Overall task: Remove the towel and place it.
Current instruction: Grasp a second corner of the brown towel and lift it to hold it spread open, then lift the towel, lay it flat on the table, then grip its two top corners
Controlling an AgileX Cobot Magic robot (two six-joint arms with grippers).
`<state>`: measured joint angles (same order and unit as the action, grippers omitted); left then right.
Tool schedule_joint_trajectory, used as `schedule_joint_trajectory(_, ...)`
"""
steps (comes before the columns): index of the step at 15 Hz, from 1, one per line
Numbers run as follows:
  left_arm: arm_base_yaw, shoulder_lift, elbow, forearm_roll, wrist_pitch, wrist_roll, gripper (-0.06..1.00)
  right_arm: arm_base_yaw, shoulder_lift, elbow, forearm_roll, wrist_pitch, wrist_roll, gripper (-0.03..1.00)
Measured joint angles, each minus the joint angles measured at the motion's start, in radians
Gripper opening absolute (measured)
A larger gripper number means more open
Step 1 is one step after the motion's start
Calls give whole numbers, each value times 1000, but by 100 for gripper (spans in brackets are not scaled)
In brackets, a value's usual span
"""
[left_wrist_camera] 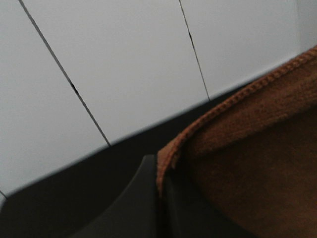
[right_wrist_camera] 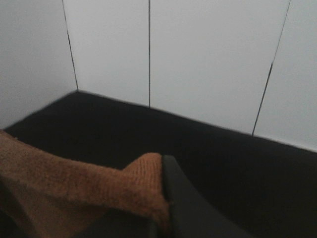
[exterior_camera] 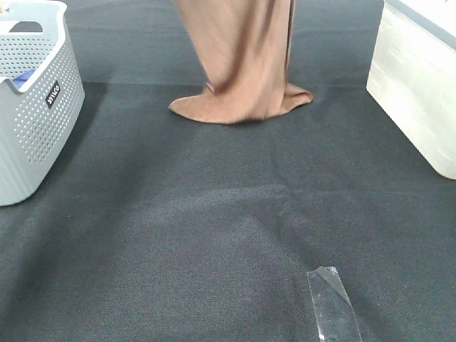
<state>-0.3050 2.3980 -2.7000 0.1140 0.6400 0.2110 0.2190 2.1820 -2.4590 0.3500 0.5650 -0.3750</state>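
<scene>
Dark mat [exterior_camera: 214,235]: towel [exterior_camera: 239,64] hangs far-centre, hem pooled on it. Jaws of left gripper [left_wrist_camera: 161,196] and right gripper [right_wrist_camera: 161,218] clamp its top edge. Suggest level hands, lowering while sweeping forward so it lays flat.

Towel [exterior_camera: 242,64]: upper part cut off by the top edge of the high view; in both wrist views it runs off the frame, blurred.
Basket [exterior_camera: 35,121]: left side cut off; label lettering too small to read.
Blue item [exterior_camera: 21,80]: mostly hidden behind the basket's rim.
White box [exterior_camera: 417,100]: cut off at top and right.
Clear tape strip [exterior_camera: 333,306] on the table [exterior_camera: 178,235]: lower end cut off.
Left tool [left_wrist_camera: 161,198]: only blurred dark fingers show, pinching the towel's hem — the rest is out of frame.
Right tool [right_wrist_camera: 161,223]: likewise cut off; the towel's corner hides the gap.
</scene>
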Motion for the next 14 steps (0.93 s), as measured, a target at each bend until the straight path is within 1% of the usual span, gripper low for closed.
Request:
schedule_joint_trajectory(1,-3,-19,0,-23,106,0,0,0,0,0,-61,93,66,1)
schedule_joint_trajectory(2,-4,-69,-4,-71,285,-1,0,0,-5,0,-178,299,171,1)
schedule_joint_trajectory(3,-5,-92,-6,-99,355,-3,0,0,-18,0,-200,379,194,1)
schedule_joint_trajectory(5,-8,-126,-7,-147,491,-8,0,0,-54,0,-207,522,219,1)
schedule_joint_trajectory(6,-8,-130,-7,-158,524,-11,0,0,-65,0,-207,561,224,1)
schedule_joint_trajectory(7,-8,-134,-7,-172,553,-19,0,0,-78,0,-206,620,230,1)
schedule_joint_trajectory(9,-8,-146,19,-213,568,-30,0,0,-97,2,-215,648,232,1)
schedule_joint_trajectory(11,-8,-209,108,-251,570,-31,0,0,-144,37,-216,654,234,1)
schedule_joint_trajectory(12,-8,-264,188,-264,569,-31,0,0,-188,96,-209,654,234,1)
schedule_joint_trajectory(14,-12,-417,412,-293,567,-32,0,0,-305,285,-195,654,234,1)
